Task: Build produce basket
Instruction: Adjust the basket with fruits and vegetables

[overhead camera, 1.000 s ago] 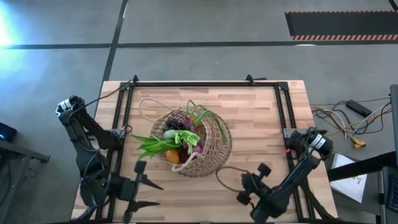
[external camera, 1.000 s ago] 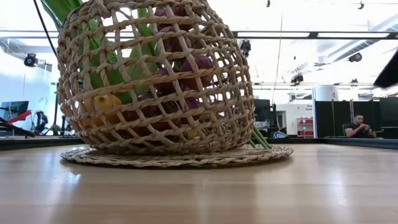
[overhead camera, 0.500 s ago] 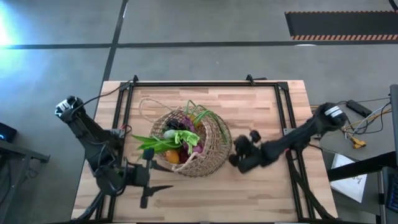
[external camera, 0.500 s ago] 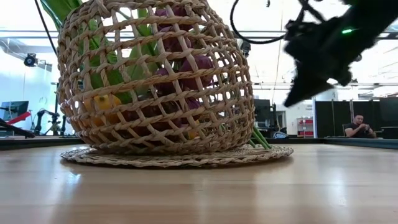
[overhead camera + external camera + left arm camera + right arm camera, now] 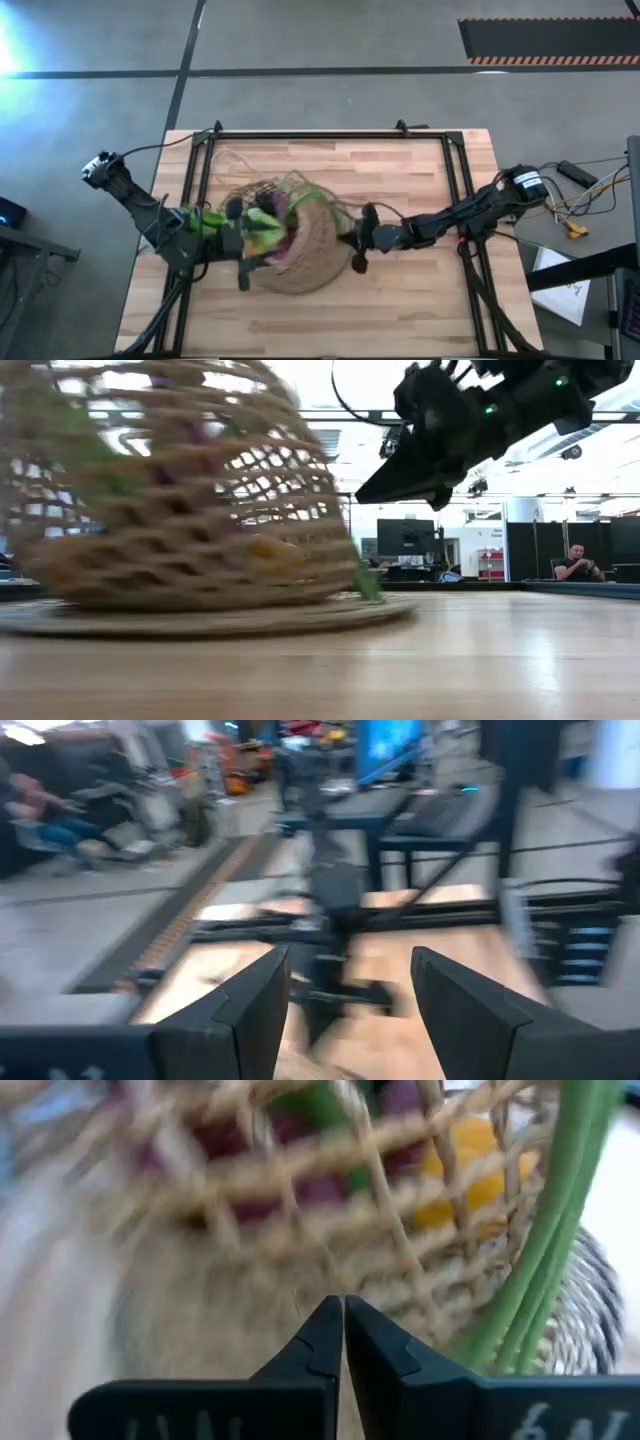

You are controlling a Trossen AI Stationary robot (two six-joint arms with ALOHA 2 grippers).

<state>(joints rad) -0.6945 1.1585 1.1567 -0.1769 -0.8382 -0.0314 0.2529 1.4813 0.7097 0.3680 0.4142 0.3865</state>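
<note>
Right tool (image 5: pixel 342 1342): fingers together, tips touching, nothing between them, right up against the basket (image 5: pixel 295 235) wall on the basket's right side; in the high view the right tool (image 5: pixel 358 240) sits at the basket's right edge, arm stretching in from the surface's right rim. In the low view the right tool (image 5: pixel 405 475) hangs above the surface, just right of the basket (image 5: pixel 185 530).

Left tool (image 5: pixel 350 1005): fingers apart, wide gap, nothing held; what lies beyond is too blurred to name. High view puts the left tool (image 5: pixel 238 245) at the basket's left side, over the green leaves (image 5: pixel 215 220).

Basket sits mid-surface (image 5: pixel 420 290), smeared with blur, upright on its flat base with the mouth up. Produce inside: green leaves, purple-pink pieces (image 5: pixel 405 1100), an orange piece (image 5: pixel 470 1165) behind the weave, long green stalks (image 5: pixel 545 1230) running down the outside of the wall.

A person (image 5: pixel 577 563) sits far back in the room.
</note>
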